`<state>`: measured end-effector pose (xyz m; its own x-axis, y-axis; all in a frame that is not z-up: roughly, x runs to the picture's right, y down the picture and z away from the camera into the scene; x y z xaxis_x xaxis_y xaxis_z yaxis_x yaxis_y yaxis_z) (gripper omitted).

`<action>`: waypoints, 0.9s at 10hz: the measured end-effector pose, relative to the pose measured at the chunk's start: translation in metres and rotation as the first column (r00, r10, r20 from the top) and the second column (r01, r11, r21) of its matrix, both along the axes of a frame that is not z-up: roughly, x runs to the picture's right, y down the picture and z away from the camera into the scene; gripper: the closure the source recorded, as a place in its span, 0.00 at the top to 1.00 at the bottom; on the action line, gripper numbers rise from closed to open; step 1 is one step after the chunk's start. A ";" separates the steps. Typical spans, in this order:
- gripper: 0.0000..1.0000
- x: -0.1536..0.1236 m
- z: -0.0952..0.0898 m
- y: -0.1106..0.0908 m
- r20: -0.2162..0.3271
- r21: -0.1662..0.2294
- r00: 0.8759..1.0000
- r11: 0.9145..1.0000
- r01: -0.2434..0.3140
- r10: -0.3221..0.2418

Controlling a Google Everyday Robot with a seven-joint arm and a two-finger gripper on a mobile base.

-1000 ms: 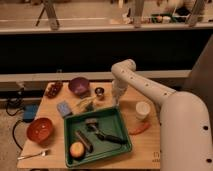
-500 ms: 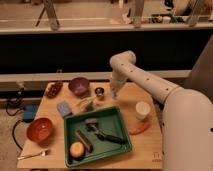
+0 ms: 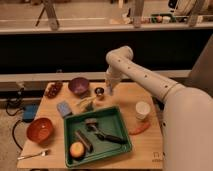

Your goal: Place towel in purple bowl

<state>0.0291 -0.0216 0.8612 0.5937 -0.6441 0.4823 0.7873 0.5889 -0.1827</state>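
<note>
The purple bowl (image 3: 79, 86) stands at the back left of the wooden table (image 3: 145, 145). A small blue folded towel (image 3: 64, 108) lies flat on the table in front of the bowl, a little to its left. My gripper (image 3: 110, 90) points down over the back middle of the table, right of the bowl and just right of a small metal cup (image 3: 99, 92). It is well apart from the towel and nothing shows in it.
A green tray (image 3: 117, 117) at the front middle holds an orange fruit (image 3: 77, 149) and dark utensils. A red bowl (image 3: 40, 129) and a fork (image 3: 32, 156) are at the front left, dark grapes (image 3: 52, 90) at the back left, and a white cup (image 3: 142, 110) and a carrot (image 3: 139, 129) on the right.
My arm has swung a little to the left along the back of the table, bringing the gripper closer to the metal cup. The objects have not moved.
</note>
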 end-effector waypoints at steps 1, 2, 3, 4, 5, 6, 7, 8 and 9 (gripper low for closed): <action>0.00 -0.011 -0.005 -0.005 0.017 0.012 1.000 1.000 0.014 -0.014; 0.00 -0.021 -0.011 -0.011 0.036 0.025 0.999 0.999 0.028 -0.029; 0.00 -0.025 -0.014 -0.015 0.052 0.036 0.998 0.999 0.039 -0.041; 0.00 -0.028 -0.014 -0.016 0.059 0.041 0.997 0.998 0.043 -0.046; 0.00 -0.038 -0.015 -0.016 0.071 0.045 0.996 0.998 0.051 -0.055; 0.00 -0.052 -0.017 -0.016 0.085 0.050 0.994 0.997 0.065 -0.069; 0.00 -0.067 -0.019 -0.017 0.100 0.058 0.992 0.995 0.077 -0.082; 0.00 -0.081 -0.019 -0.019 0.118 0.067 0.988 0.993 0.093 -0.100; 0.00 -0.093 -0.021 -0.020 0.135 0.074 0.984 0.992 0.105 -0.114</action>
